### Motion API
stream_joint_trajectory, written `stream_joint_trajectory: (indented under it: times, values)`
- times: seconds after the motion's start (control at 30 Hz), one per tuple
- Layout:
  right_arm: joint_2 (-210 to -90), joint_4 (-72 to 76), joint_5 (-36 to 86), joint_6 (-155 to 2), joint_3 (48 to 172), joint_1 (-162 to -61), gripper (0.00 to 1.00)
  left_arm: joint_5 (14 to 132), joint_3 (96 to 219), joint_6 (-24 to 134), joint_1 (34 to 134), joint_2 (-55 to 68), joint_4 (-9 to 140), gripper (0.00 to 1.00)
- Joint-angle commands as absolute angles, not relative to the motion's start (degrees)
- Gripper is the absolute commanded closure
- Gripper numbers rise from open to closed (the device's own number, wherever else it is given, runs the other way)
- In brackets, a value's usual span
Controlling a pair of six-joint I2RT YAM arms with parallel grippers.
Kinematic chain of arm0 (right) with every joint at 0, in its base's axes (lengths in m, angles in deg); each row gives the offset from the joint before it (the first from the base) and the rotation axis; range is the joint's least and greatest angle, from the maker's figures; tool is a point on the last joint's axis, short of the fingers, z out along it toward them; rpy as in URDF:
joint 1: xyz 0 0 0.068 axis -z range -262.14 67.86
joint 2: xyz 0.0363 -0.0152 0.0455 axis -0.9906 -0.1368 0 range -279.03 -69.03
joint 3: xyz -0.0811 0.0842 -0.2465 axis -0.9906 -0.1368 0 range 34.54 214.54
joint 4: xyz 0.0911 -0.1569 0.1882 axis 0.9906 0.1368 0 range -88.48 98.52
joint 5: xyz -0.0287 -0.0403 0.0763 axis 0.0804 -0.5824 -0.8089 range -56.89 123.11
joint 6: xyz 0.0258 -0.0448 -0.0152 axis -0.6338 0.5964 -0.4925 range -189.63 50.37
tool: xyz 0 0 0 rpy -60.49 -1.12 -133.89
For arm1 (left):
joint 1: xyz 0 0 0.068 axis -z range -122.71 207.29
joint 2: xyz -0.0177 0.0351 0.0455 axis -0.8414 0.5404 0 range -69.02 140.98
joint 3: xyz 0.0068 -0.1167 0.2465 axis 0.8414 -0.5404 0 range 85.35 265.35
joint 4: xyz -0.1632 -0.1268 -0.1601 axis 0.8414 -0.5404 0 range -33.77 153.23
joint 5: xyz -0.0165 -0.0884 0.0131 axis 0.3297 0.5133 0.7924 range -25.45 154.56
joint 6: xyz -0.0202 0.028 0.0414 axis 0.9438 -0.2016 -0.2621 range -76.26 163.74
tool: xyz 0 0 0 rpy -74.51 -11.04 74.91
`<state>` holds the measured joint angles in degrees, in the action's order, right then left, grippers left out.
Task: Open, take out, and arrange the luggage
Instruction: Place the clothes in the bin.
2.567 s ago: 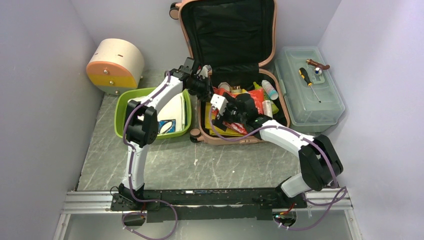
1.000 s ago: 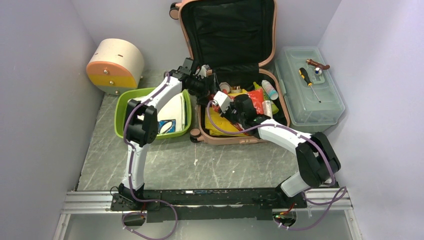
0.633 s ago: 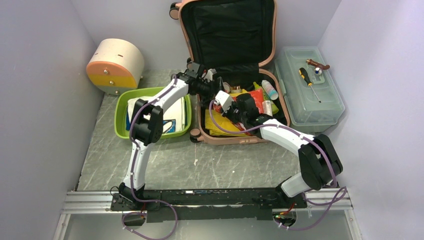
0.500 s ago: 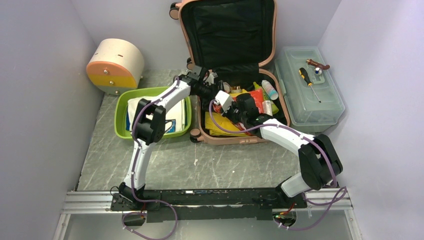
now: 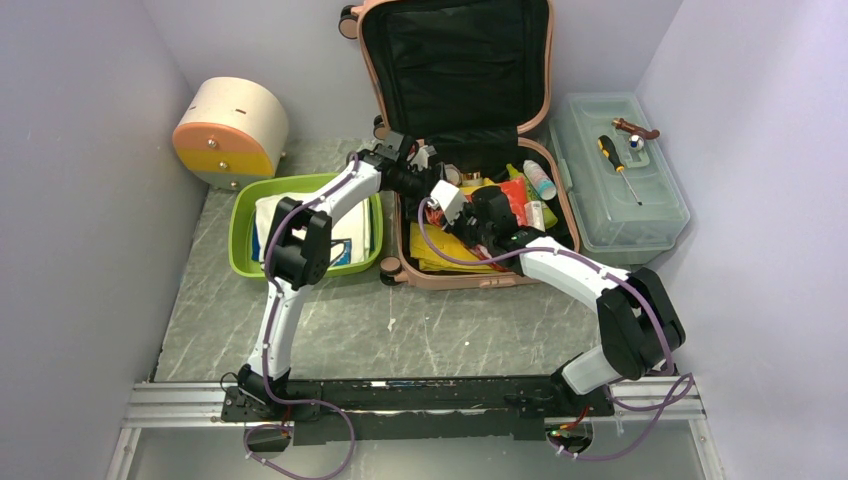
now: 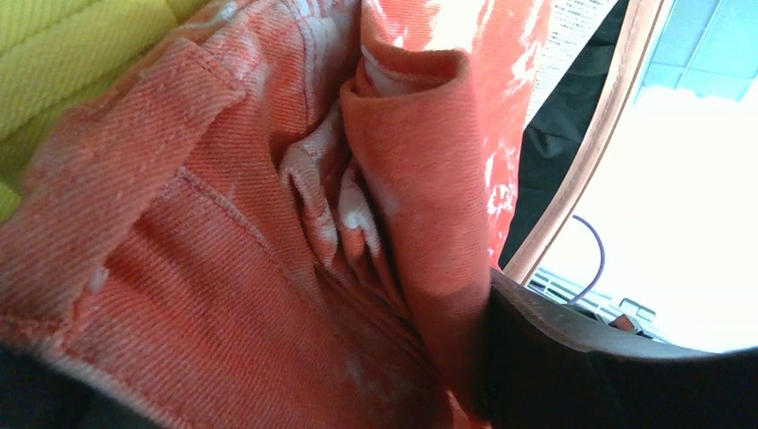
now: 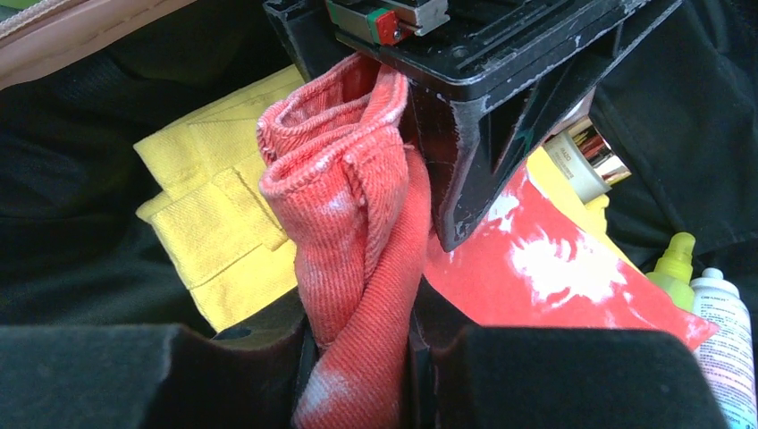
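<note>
The pink luggage (image 5: 460, 284) lies open with its black-lined lid leaning on the back wall. Its rim also shows in the wrist views (image 7: 71, 36) (image 6: 608, 134). My right gripper (image 7: 357, 366) is shut on a bunched orange-red cloth (image 7: 357, 232) and holds it above the luggage's contents. My left gripper (image 5: 432, 182) reaches in from the left onto the cloth's upper end. In the left wrist view the cloth (image 6: 223, 223) fills the space between the wide-apart jaws of the left gripper (image 6: 295, 402). One dark finger (image 6: 581, 366) presses against a fold.
In the luggage lie a yellow cloth (image 7: 223, 223), a red packet (image 7: 554, 268), a yellow-green bottle (image 7: 675, 264) and a white bottle (image 7: 724, 331). A green tray (image 5: 245, 225) holds white items on the left. A toolbox (image 5: 620, 190) stands on the right, a cream drawer box (image 5: 230, 130) at the back left.
The left arm has come down a little over the luggage, and its gripper has opened. The right gripper has closed on the cloth.
</note>
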<state>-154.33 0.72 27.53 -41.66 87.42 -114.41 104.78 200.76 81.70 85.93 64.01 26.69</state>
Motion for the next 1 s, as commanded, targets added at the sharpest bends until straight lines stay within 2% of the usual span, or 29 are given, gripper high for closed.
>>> stream_joint_trajectory:
  times: [0.0, 0.1, 0.13, 0.17, 0.2, 0.23, 0.3, 0.33, 0.57, 0.73, 0.97]
  values:
    - [-152.77, -2.2, 25.38, -42.2, 90.96, -114.13, 1.0, 106.55, 201.09, 80.02, 86.73, 61.32, 28.46, 0.28]
    - [-152.32, -1.23, 23.87, -41.12, 90.88, -114.13, 1.0, 106.94, 201.14, 79.8, 86.65, 60.96, 28.6, 0.61]
    - [-152.15, -0.94, 23.45, -40.86, 90.92, -114.13, 0.96, 107.27, 201.05, 79.71, 86.63, 60.78, 28.78, 0.73]
    - [-151.98, -0.64, 22.85, -40.62, 90.96, -114.13, 0.86, 107.49, 201.02, 79.69, 86.58, 60.57, 28.85, 0.79]
    - [-151.67, -0.22, 21.97, -40.12, 91.04, -114.13, 0.73, 107.69, 200.96, 79.57, 86.56, 60.28, 28.8, 0.91]
    - [-151.39, 0.15, 21.18, -39.79, 91.24, -114.13, 0.55, 107.66, 200.91, 79.4, 86.49, 59.94, 28.75, 1.0]
    - [-150.36, 1.16, 19.87, -39.7, 92.09, -114.13, 0.04, 107.74, 200.64, 79.25, 86.32, 59.26, 28.67, 1.0]
    - [-149.81, 2.49, 19.46, -39.75, 92.82, -114.0, 0.01, 107.71, 200.34, 79.23, 86.24, 58.85, 28.68, 1.0]
    - [-142.84, 7.44, 12.26, -44.22, 96.77, -107.12, 0.0, 104.15, 198.56, 77.0, 84.54, 53.67, 27.06, 1.0]
    - [-139.8, 3.46, 13.89, -47.18, 93.92, -100.57, 0.0, 101.88, 197.27, 74.22, 83.0, 48.25, 25.77, 1.0]
    - [-139.96, 1.78, 13.36, -47.67, 91.67, -99.62, 0.0, 95.82, 195.64, 69.91, 81.26, 42.24, 23.76, 1.0]
